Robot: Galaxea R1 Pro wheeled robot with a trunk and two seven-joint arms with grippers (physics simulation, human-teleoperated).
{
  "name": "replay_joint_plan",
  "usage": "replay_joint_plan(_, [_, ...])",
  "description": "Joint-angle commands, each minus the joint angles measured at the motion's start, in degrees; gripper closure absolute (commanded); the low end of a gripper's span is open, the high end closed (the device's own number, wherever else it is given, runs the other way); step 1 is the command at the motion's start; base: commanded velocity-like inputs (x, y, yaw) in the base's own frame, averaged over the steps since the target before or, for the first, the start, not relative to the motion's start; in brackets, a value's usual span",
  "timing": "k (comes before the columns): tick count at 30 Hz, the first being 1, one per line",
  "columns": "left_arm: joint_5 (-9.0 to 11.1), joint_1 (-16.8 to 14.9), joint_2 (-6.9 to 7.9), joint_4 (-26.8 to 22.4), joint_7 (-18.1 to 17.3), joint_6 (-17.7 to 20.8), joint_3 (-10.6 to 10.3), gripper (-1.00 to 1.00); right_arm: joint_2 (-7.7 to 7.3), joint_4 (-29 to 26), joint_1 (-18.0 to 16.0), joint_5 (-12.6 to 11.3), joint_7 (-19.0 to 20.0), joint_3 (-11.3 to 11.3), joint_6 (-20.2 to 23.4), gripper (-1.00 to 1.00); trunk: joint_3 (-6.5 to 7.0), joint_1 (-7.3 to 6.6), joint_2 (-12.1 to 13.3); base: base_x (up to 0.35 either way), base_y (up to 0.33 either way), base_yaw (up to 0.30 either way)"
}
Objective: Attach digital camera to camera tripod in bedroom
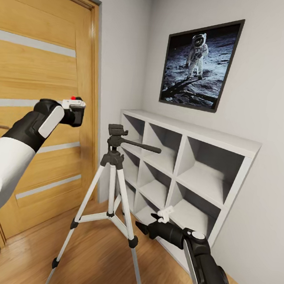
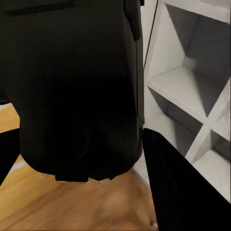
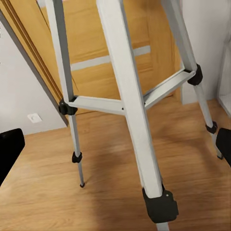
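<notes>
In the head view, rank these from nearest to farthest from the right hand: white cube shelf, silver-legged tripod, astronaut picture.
1. White cube shelf, directly behind the right hand, at floor level.
2. Silver-legged tripod; its near leg is almost as close, so too close to call.
3. Framed astronaut picture, high on the wall.

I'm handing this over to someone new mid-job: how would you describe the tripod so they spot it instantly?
Find the white cube shelf under the astronaut picture, beside the wooden door. On the wood floor just in front of the shelf stands the camera tripod. It is the only three-legged stand there: silver-white legs, black joints and feet, and a black head with a pan handle pointing toward the shelf.
</notes>
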Motion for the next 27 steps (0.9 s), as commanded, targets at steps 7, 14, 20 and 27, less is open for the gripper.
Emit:
replay_joint_plan(7, [1.3, -0.1, 0.07, 0.8, 2.2, -2.9, -0.3, 1.00, 0.09, -0.5, 0.0, 0.6, 0.3, -0.1, 0.2, -1.00, -0.08, 0.00, -0.1, 0.000, 0.000, 0.000])
replay_joint_plan(14, [1.9, -0.1, 0.37, 4.0, 2.0, -3.3, -0.4, 1.00, 0.20, -0.5, 0.0, 0.6, 0.3, -0.1, 0.2, -1.00, -0.08, 0.00, -0.1, 0.000, 0.000, 0.000])
replay_joint_plan(20, [1.8, -0.1, 0.32, 4.5, 1.9, -3.5, -0.4, 1.00, 0.17, -0.5, -0.1, 0.6, 0.3, -0.1, 0.2, -1.00, -0.08, 0.00, -0.1, 0.113, -0.046, 0.000])
replay_joint_plan(27, [2.1, -0.1, 0.44, 4.7, 1.8, -3.2, -0.4, 1.00, 0.05, -0.6, 0.0, 0.6, 0.3, -0.1, 0.1, -1.00, -0.08, 0.00, -0.1, 0.288, -0.103, 0.000])
